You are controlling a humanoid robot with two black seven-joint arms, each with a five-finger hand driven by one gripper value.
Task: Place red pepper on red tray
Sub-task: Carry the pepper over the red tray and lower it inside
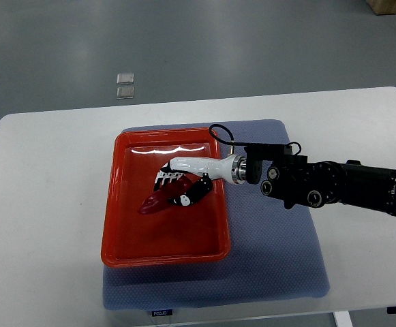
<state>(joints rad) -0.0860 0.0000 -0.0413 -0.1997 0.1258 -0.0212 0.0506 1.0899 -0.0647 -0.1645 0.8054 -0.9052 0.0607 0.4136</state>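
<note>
1. We see a glossy, dark red pepper (158, 200), long and tapered, lying flat on the floor of the tray. Its pointed tip aims toward the tray's left wall, and its thicker end sits near the tray's middle, partly hidden beneath the fingers above it.

2. We see a shallow, rectangular red plastic tray (162, 253) with a raised rim and rounded corners. It rests on a blue-grey mat, covering the mat's left part and overhanging its left edge onto the white table. Light glints along the tray floor near its far wall. The pepper lies nearer the far wall than the near one.
</note>
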